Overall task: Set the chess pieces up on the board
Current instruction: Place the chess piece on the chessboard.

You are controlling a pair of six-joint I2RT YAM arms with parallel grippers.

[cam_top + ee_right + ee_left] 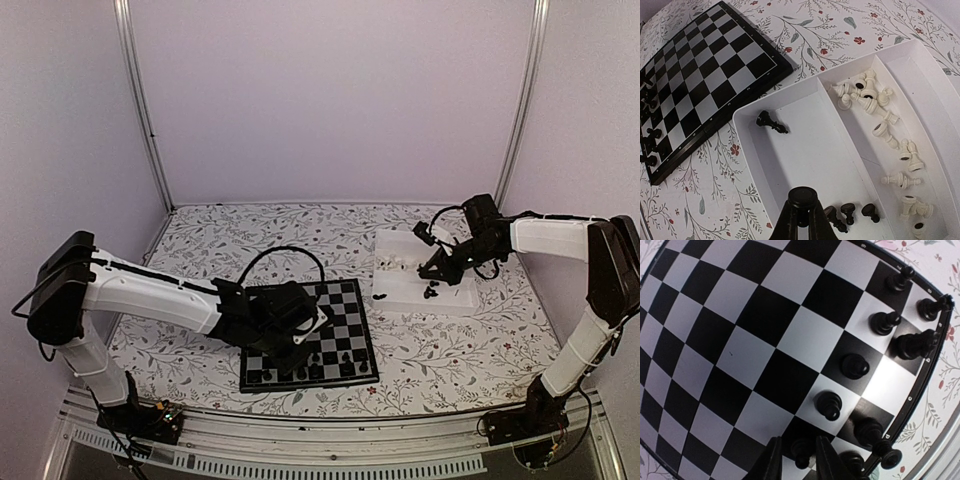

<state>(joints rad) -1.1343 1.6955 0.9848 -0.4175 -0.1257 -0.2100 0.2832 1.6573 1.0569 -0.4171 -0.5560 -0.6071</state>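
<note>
- Two grippers are busy, one at the board and one at the tray.
- One, the left gripper [799, 442], is low over the chessboard [765, 340]. Its fingers are a little apart, one on each side of a black pawn [801, 455] that stands on a square. I think it is letting go so the pawn stays upright.
- Many standing black pieces [855, 365] are ahead of it and to its right, in rows by the board's edge, where black lines up.
- One more, the right gripper [802, 207], is squeezed tight on a round-topped black piece [802, 196]. It holds the piece over the white tray [790, 160], likely to set it down there.
- Three lying black pieces [847, 210] are just to its right, and a lone black piece [771, 121] lies ahead.
- Lots of white pieces [870, 100] lie farther right, in the tray's next part.
</note>
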